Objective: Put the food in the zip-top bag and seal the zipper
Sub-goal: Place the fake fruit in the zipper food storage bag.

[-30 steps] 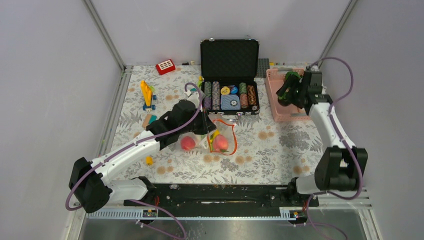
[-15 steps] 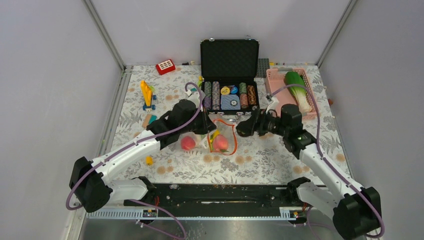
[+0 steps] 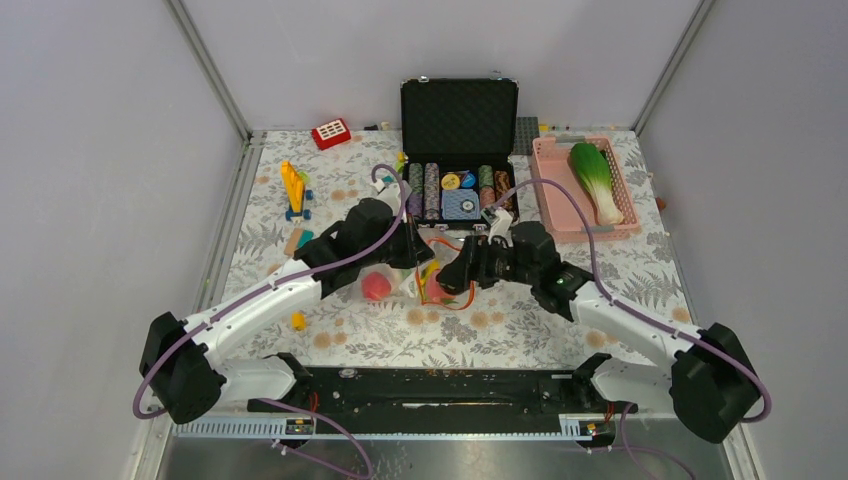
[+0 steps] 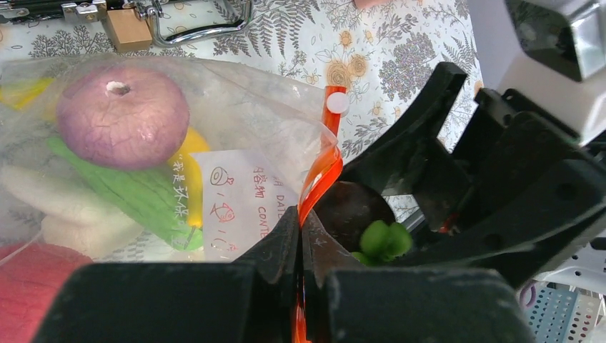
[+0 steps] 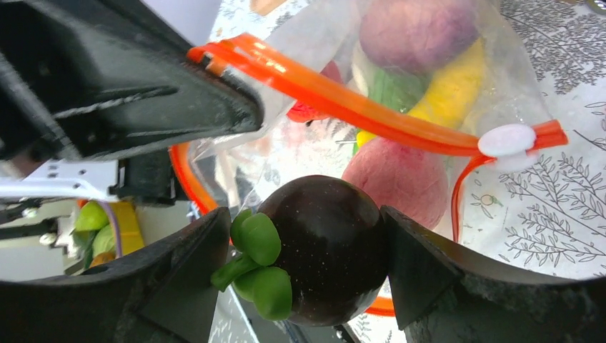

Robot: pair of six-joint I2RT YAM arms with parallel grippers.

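Loading step: a dark fruit held at the bag's open mouth.

Top view: the left gripper (image 3: 411, 251) holds up the mouth of the bag (image 3: 432, 288) and the right gripper (image 3: 457, 277) sits at that mouth; a red fruit (image 3: 376, 286) lies inside the bag and a leafy vegetable (image 3: 595, 172) lies in the pink basket (image 3: 548, 195), so I judge loading unfinished.
Left wrist view: jaws pinched together on the zipper (image 4: 319, 171); a purple ball (image 4: 123, 114) shows inside the bag.
Right wrist view: jaws clamped around a dark fruit (image 5: 329, 243) at the orange rim; next it likely needs pushing past the rim, then releasing; sealing comes later.
How wide the mouth gapes is unclear; from above the right gripper hides the dark fruit.
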